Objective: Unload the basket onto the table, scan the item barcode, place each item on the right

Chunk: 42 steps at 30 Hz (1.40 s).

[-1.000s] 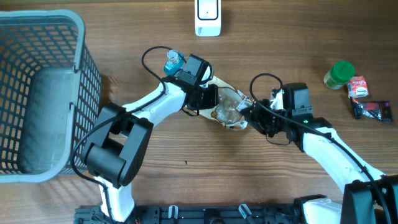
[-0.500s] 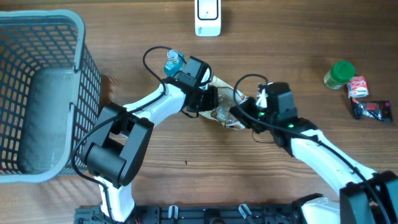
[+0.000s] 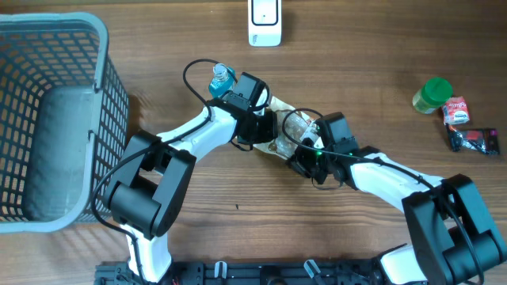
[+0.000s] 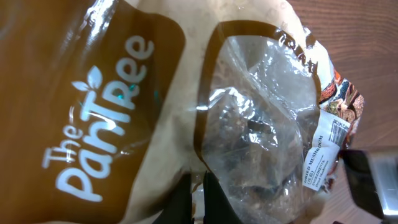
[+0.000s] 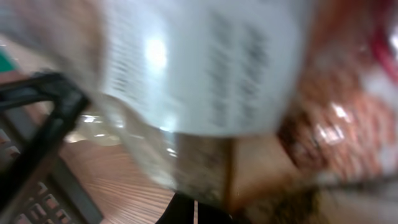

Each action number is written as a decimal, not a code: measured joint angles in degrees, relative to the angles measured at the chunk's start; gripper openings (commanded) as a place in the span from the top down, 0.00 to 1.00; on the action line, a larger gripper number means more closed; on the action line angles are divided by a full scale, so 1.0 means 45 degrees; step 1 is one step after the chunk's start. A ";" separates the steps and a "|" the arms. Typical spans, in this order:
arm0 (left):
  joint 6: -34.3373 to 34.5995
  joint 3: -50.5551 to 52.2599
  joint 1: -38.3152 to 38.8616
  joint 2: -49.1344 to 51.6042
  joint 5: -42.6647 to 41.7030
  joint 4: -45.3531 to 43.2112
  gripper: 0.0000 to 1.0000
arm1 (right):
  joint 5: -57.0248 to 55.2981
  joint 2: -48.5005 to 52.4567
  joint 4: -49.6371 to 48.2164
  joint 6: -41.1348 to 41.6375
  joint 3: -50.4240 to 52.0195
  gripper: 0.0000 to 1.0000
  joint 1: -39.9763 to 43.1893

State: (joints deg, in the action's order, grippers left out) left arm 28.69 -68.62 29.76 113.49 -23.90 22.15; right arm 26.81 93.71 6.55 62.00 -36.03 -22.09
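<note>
- The bag (image 3: 289,133) is at the middle of the table, between my two arms. In the overhead view its long axis runs from upper left to lower right. I cannot tell whether it is lifted clear of the wood.
- My left pincer (image 3: 268,127) is pinched narrow on the bag's upper left side, with its fingers (image 4: 180,202) clamped on the film.
- My right pincer (image 3: 305,157) is closed as well. I judge it is empty, beside the lower right end with the white label (image 4: 320,158), though its own view is blurred.
- The scanner (image 3: 264,22) sits at the far edge, well apart from the bag and almost straight beyond its upper end. The left arm is nearer to it.
- My judgement is that the label end must swing round to face the scanner.
</note>
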 measured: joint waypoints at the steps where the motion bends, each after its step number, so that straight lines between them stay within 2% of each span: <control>1: 0.0000 0.0005 0.0010 0.0000 -0.0015 0.0024 0.96 | 0.0005 0.0000 0.0418 0.0097 -0.0053 0.95 -0.0005; 15: 0.0000 0.0010 0.0019 0.0000 0.0097 0.0476 0.96 | 0.0578 -0.0044 0.2851 0.1209 -0.0355 0.95 0.0427; 17: 0.0000 0.0010 0.0019 0.0000 0.0102 0.0510 0.96 | 0.0797 -0.0049 0.3094 0.0869 -0.0350 0.77 0.0816; 18: 0.0000 0.0010 0.0019 0.0000 0.0107 0.0534 0.96 | 0.1039 -0.0053 0.3094 0.0379 -0.0325 0.64 0.1137; 19: 0.0000 0.0010 0.0019 0.0000 0.0112 0.0573 0.96 | 0.1180 -0.0092 0.3089 0.0005 -0.0325 0.44 0.1345; 20: 0.0000 0.0010 0.0019 0.0000 0.0126 0.0602 0.96 | 0.1273 -0.0180 0.3109 -0.0743 -0.0321 0.00 0.1647; 25: 0.0068 0.0010 0.0019 0.0000 0.0204 0.0835 0.96 | 0.1078 -0.1462 0.3954 -0.2142 -0.0214 0.00 0.3211; 30: 0.0369 0.0015 0.0024 0.0000 0.0248 0.0869 0.96 | 0.1015 -0.1690 0.3701 -0.2458 -0.0039 0.00 0.3657; 33: 0.0894 0.0015 0.0151 0.0000 0.0316 0.0879 0.96 | 0.1447 -0.1676 0.2127 -0.2040 0.0369 0.00 0.3682; 38: 0.2239 0.0024 0.0680 0.0034 0.0549 0.0894 0.96 | 0.1724 -0.1676 -0.0899 -0.0345 0.1365 0.00 0.3555; 42: 0.3293 0.0024 0.1224 0.0053 0.0782 0.0884 0.96 | 0.1681 -0.1773 -0.2040 0.0971 0.1899 0.00 0.3551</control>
State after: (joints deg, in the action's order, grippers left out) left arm 43.51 -68.51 35.27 113.73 -20.38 26.13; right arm 34.37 85.73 -2.63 66.37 -27.49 -6.11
